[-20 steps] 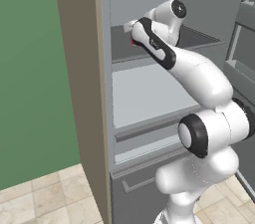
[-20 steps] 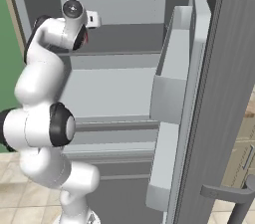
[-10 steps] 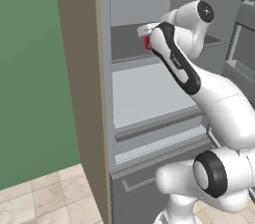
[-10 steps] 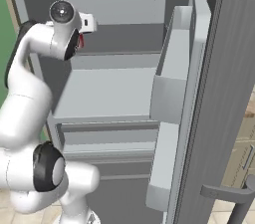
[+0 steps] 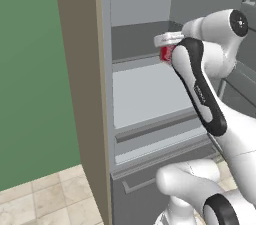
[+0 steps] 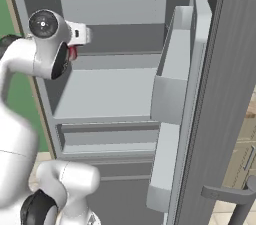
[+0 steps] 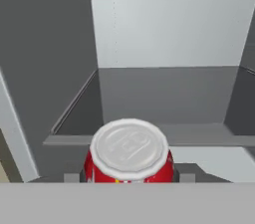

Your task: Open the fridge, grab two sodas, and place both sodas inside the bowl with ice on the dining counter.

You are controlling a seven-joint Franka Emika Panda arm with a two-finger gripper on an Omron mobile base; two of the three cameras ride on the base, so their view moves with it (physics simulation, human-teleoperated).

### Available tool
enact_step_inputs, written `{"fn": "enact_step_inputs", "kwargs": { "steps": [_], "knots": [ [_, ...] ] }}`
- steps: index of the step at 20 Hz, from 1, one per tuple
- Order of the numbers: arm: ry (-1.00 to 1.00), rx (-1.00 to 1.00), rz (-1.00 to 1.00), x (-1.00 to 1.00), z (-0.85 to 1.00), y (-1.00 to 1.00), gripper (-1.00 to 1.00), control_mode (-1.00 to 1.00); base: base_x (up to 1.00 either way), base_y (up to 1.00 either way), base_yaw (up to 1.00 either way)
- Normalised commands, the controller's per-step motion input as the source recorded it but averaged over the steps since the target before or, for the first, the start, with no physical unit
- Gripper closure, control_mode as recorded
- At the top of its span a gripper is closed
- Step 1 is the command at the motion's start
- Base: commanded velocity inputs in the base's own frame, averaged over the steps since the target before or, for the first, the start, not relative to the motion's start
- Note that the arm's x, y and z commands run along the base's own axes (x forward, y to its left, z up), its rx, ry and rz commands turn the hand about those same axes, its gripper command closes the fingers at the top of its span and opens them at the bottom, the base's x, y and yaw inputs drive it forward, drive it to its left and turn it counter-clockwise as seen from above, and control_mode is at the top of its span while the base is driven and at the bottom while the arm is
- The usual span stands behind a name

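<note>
The fridge (image 5: 145, 99) stands open, its pale grey shelves bare, and its door (image 6: 225, 94) is swung out to the right. My gripper (image 5: 167, 50) is shut on a red soda can (image 5: 165, 53) and holds it upright in front of the upper shelf. The hand view looks down on the can's silver lid (image 7: 129, 148), with the fingertips (image 7: 72, 177) pressed against its two sides. From the right base view the red can (image 6: 73, 53) peeks out beside my hand. The bowl and the dining counter are out of view.
Door bins (image 6: 172, 84) jut out from the inside of the open door, whose handle (image 6: 225, 194) sits low on the right. A lower drawer (image 5: 140, 184) is shut below the shelves. A green wall (image 5: 35, 69) and a tiled floor (image 5: 40, 204) lie to the left.
My gripper has drawn back out of the upper shelf with the can, toward the fridge's front and slightly lower. The fridge has not moved.
</note>
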Motion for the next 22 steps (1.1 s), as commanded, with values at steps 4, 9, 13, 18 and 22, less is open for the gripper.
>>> {"fn": "enact_step_inputs", "kwargs": {
  "steps": [4, 9, 13, 18, 22],
  "knots": [
    [0.00, 0.00, -0.05, -1.00, 0.07, -0.15, 1.00, -1.00, 0.00, 0.00, 0.00],
    [0.01, 0.00, -0.04, -1.00, 0.03, -0.19, 1.00, -1.00, 0.00, 0.00, 0.00],
    [0.04, 0.00, -0.06, -0.90, -0.10, -0.02, 1.00, -1.00, 0.00, 0.00, 0.00],
    [0.13, 0.00, -0.05, -0.71, -0.53, 0.00, 1.00, -1.00, 0.00, 0.00, 0.00],
    [0.27, 0.00, -0.01, -0.51, -0.68, 0.00, 1.00, -1.00, 0.00, 0.00, 0.00]
  ]
}}
